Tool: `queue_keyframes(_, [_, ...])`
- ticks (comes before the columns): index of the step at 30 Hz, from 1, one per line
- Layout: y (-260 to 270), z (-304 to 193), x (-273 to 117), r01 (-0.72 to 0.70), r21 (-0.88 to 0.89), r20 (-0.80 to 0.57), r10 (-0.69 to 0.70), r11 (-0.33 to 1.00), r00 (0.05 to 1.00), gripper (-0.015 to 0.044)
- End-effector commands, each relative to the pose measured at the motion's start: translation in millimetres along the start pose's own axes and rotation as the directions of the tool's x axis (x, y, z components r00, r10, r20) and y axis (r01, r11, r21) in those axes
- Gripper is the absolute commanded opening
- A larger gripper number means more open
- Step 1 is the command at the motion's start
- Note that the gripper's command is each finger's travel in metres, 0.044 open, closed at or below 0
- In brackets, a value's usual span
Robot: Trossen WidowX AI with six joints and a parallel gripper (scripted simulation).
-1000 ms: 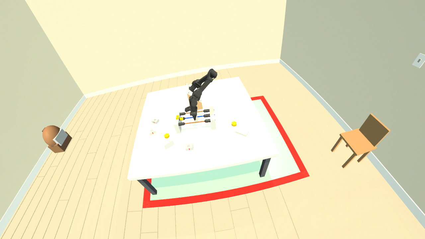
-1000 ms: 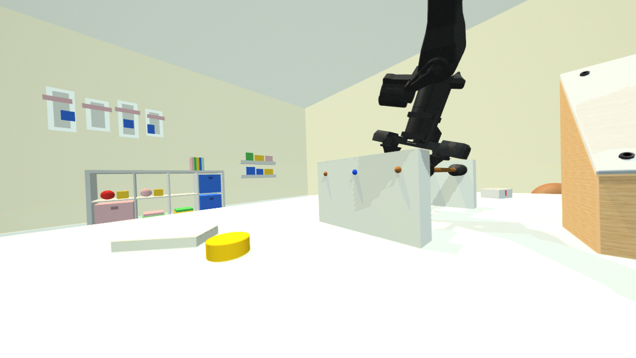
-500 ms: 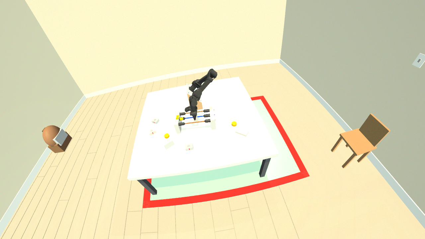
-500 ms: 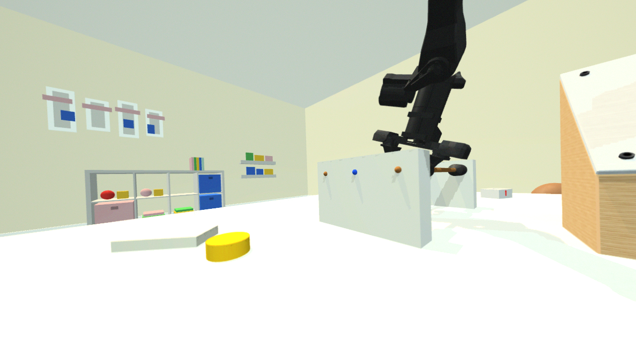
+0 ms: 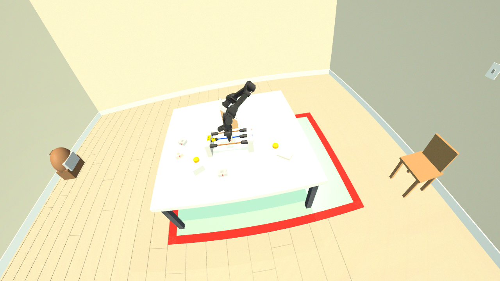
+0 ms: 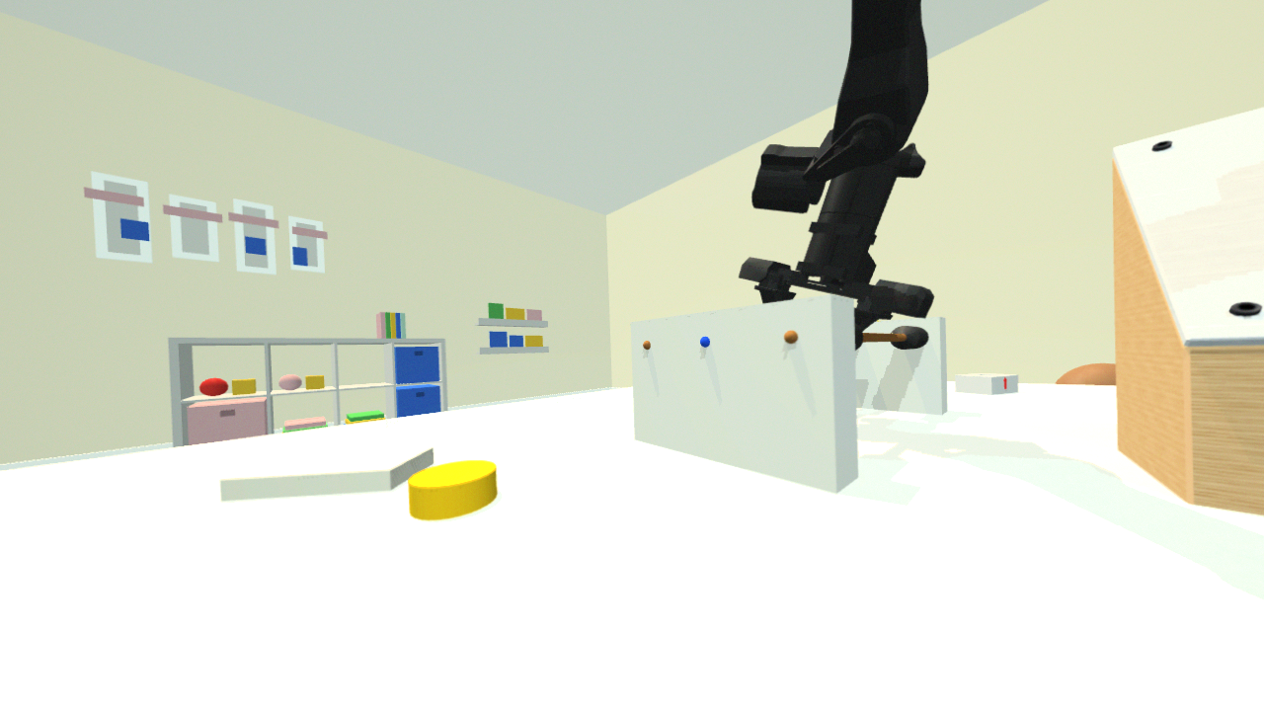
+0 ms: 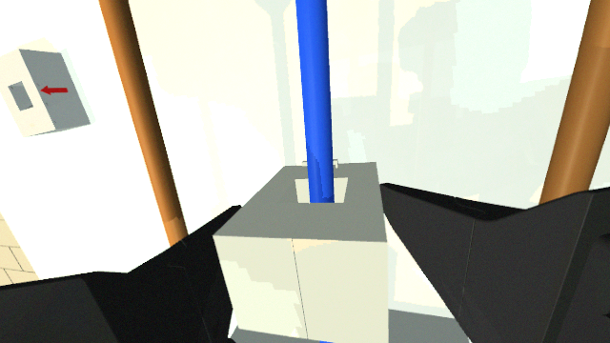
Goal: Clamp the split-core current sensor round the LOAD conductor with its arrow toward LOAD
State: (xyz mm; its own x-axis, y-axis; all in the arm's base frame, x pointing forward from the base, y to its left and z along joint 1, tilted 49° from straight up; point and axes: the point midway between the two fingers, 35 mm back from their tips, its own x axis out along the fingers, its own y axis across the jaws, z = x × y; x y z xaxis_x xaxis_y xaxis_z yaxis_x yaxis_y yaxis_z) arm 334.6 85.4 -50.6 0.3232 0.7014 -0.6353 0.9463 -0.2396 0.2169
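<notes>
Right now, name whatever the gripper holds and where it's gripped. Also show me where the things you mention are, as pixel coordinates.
The gripper (image 5: 229, 140) (image 7: 312, 203) holds the sensor (image 7: 310, 267) by two opposite sides, around the blue conductor (image 5: 222, 138) (image 7: 315, 86).
</notes>
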Motion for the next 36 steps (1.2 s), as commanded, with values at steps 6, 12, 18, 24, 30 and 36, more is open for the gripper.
queue_keyframes(6, [-0.2, 0.1, -0.2, 0.001, 0.0, 0.0, -0.001, 1.0, 1.0, 0.0184])
queue_keyframes(12, [-0.2, 0.1, -0.2, 0.001, 0.0, 0.0, -0.001, 1.0, 1.0, 0.0263])
queue_keyframes(18, [-0.2, 0.1, -0.2, 0.001, 0.0, 0.0, -0.001, 1.0, 1.0, 0.0263])
queue_keyframes(24, [-0.2, 0.1, -0.2, 0.001, 0.0, 0.0, -0.001, 1.0, 1.0, 0.0263])
queue_keyframes(30, [-0.2, 0.1, -0.2, 0.001, 0.0, 0.0, -0.001, 1.0, 1.0, 0.0263])
queue_keyframes(36, [-0.2, 0.1, -0.2, 0.001, 0.0, 0.0, -0.001, 1.0, 1.0, 0.0263])
